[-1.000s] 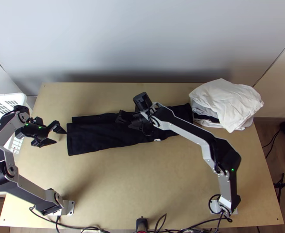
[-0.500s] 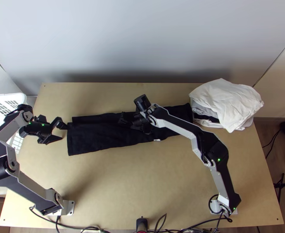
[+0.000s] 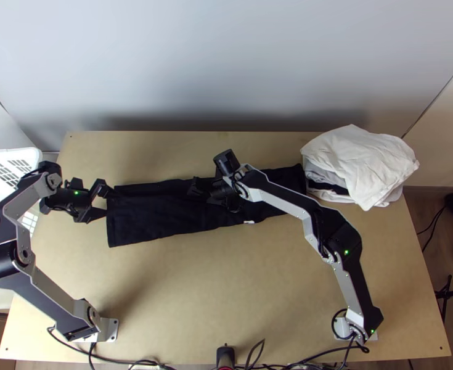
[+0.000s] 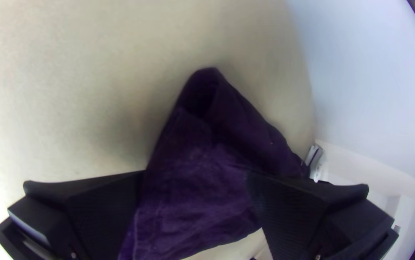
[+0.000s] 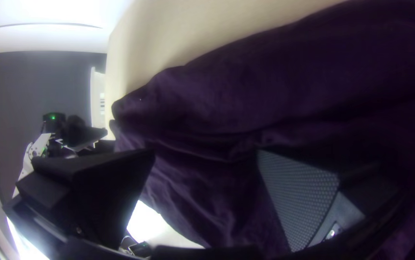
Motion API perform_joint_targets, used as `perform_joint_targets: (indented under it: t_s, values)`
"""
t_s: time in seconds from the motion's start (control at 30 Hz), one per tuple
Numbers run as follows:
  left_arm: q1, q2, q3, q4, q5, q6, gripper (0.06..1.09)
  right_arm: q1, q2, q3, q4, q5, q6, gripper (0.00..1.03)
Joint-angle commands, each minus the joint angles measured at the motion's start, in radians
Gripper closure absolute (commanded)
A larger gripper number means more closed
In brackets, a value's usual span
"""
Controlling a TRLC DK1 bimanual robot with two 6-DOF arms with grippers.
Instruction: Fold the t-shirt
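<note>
Top view: right arm (image 3: 293,206) hides part of shirt (image 3: 152,219); both arms' fingers (image 3: 92,214) gape, empty.

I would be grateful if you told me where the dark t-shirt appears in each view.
Top view: dark t-shirt across the middle, as a long strip.
Left wrist view: centre, down to the bottom edge.
Right wrist view: centre and right, reaching the bottom edge.
Shared landmark: the light table beside it.

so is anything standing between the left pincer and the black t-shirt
Nothing visible does. The left pincer is open right at one end of the t-shirt; the white cloth sits by the other end.
</note>
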Motion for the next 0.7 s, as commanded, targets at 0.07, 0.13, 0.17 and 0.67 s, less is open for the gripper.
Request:
perform_joint_targets:
  t_s: [0.07, 0.13, 0.17, 0.67]
  values:
    - [-0.047, -0.004, -0.013, -0.031, 0.136, 0.022, 0.10, -0.001, 0.009, 0.006, -0.001, 0.005, -0.001, 0.05]
    - [-0.075, -0.011, -0.024, -0.047, 0.137, 0.042, 0.11, -0.003, 0.009, 0.011, -0.003, 0.005, -0.001, 0.05]
    - [-0.084, -0.011, -0.031, -0.047, 0.137, 0.048, 0.10, -0.003, 0.009, 0.014, -0.003, 0.005, -0.001, 0.05]
    - [-0.095, -0.005, -0.028, -0.036, 0.102, 0.077, 0.10, -0.035, -0.014, 0.020, -0.009, 0.005, 0.001, 0.05]
